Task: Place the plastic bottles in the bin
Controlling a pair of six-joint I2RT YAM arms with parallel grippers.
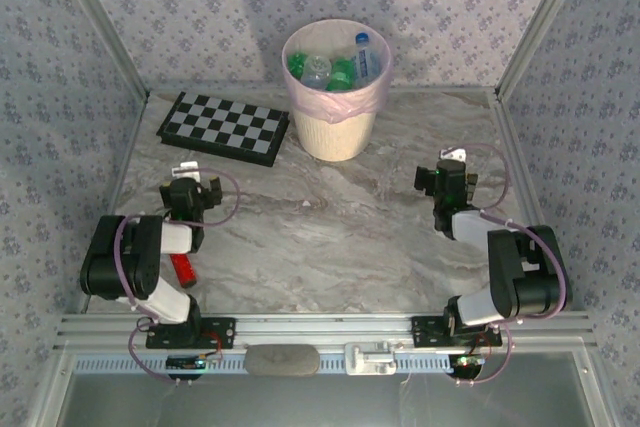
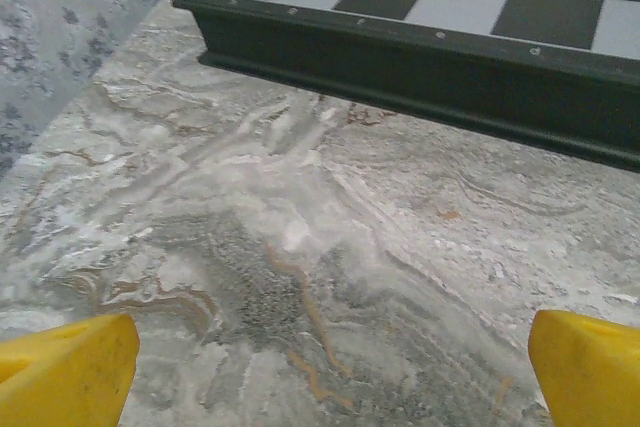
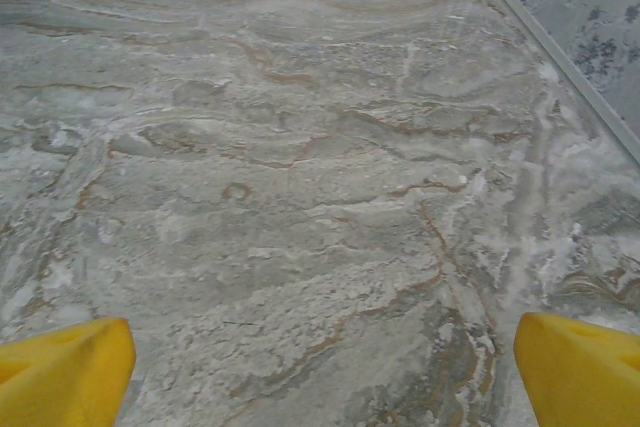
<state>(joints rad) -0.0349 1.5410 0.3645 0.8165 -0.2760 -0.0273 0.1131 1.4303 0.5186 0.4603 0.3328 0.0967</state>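
The bin (image 1: 336, 122), a cream wastebasket with a pink liner over its rim, stands at the back centre of the table. Several plastic bottles (image 1: 334, 69) lie inside it, green ones and clear ones with blue caps. My left gripper (image 1: 186, 172) rests low at the left, near the checkerboard's front edge, open with bare marble between its yellow fingertips (image 2: 68, 372). My right gripper (image 1: 450, 159) sits at the right side of the table, open too, its yellow fingertips (image 3: 580, 372) wide apart over bare marble.
A black-and-white checkerboard (image 1: 224, 127) lies flat at the back left, its dark edge (image 2: 420, 72) close ahead of the left gripper. A small red object (image 1: 183, 269) lies by the left arm. Patterned walls enclose the table on three sides.
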